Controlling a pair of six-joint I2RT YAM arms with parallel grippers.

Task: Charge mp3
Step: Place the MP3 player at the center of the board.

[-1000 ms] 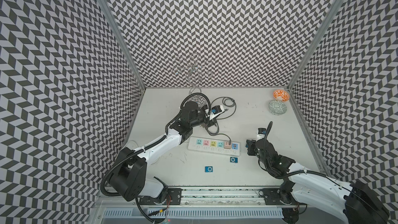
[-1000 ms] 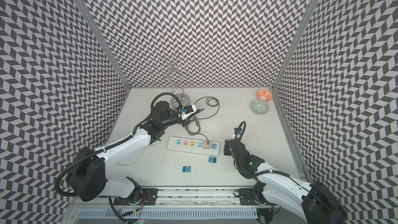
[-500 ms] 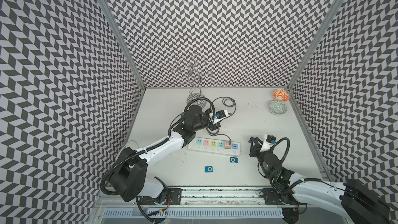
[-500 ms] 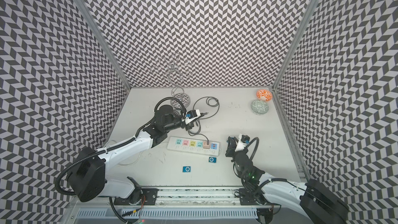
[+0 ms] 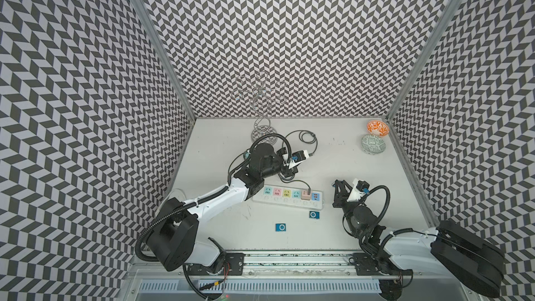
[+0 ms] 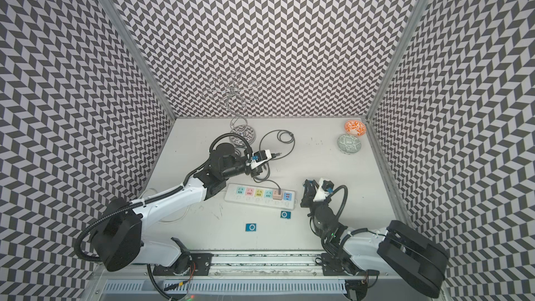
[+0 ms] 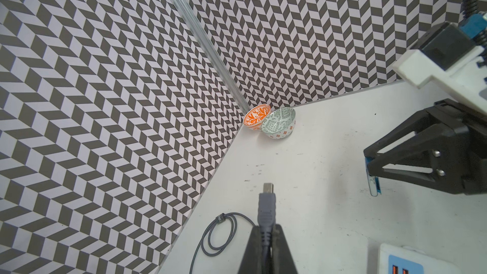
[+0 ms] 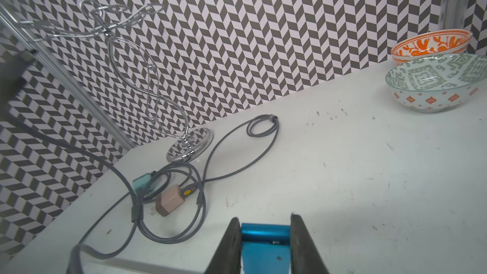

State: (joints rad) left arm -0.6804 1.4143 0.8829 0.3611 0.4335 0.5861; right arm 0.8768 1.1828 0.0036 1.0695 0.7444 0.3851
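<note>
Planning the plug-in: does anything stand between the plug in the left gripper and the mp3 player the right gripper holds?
Nothing visible does. In the left wrist view, only open space over the table lies between the plug and the mp3 player.

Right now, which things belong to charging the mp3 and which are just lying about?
Job: left gripper shut on cable plug; right gripper shut on blue mp3 player; power strip; plugged-in pink charger.
Lying about: orange bowl; green bowl; wire stand; two spare blue players; loose pink adapter.

Tiny print on the cable strap (image 7: 219,219) cannot be read.
</note>
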